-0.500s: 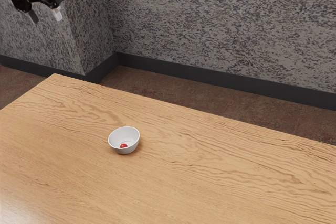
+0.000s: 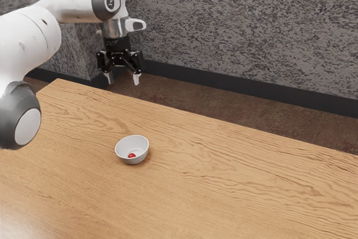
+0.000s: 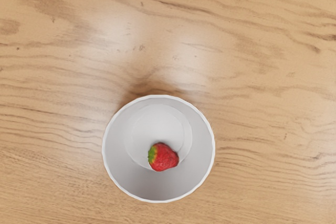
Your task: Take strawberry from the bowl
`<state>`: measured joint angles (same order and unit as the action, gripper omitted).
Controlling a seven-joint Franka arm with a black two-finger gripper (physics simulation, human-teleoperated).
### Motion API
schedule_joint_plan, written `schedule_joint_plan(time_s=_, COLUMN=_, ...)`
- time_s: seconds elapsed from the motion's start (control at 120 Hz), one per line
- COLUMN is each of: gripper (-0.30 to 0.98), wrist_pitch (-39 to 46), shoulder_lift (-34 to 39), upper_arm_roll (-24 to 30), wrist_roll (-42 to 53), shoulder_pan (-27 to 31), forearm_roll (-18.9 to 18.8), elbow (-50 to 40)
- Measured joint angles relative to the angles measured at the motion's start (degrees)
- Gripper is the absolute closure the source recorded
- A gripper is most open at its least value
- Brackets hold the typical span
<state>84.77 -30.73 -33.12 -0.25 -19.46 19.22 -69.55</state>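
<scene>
I have the pincer (image 2: 122,81) wide open and empty, high over the surface (image 2: 251,194), and the strawberry (image 3: 164,157) lies below it in the bowl (image 3: 116,179), inboard of the back edge, so I judge descent comes first.

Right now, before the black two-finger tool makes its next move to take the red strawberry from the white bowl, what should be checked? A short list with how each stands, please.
1. Black two-finger tool open and holding nothing: ok.
2. Red strawberry with a green top inside the round white bowl: ok, it lies on its side, off the middle of the bottom.
3. Bowl upright on the light wooden table: ok.
4. Bowl's mouth uncovered: ok.
5. Tool down at the strawberry: not ok, it hangs well above the table.
6. Enough room for a finger between strawberry and bowl wall: ok.
</scene>
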Motion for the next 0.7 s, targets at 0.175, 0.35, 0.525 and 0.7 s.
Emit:
schedule_joint_plan(time_s=0.175, gripper=0.06, wrist_pitch=5.8, shoulder_lift=-0.4, upper_arm_roll=-4.8, wrist_roll=-6.5, shoulder_pan=-5.3, forearm_roll=9.4, elbow=-12.3)
schedule_joint_plan(time_s=0.35, gripper=0.15, wrist_pitch=10.8, shoulder_lift=1.4, upper_arm_roll=-5.1, wrist_roll=-11.7, shoulder_pan=-5.8, forearm_roll=10.9, elbow=-19.9)
schedule_joint_plan(time_s=0.525, gripper=0.25, wrist_pitch=12.6, shoulder_lift=2.7, upper_arm_roll=-5.4, wrist_roll=-15.4, shoulder_pan=-6.5, forearm_roll=9.2, elbow=-25.0)
schedule_joint_plan(time_s=0.7, gripper=0.31, wrist_pitch=13.0, shoulder_lift=3.9, upper_arm_roll=-5.1, wrist_roll=-18.1, shoulder_pan=-8.0, forearm_roll=7.8, elbow=-28.2)
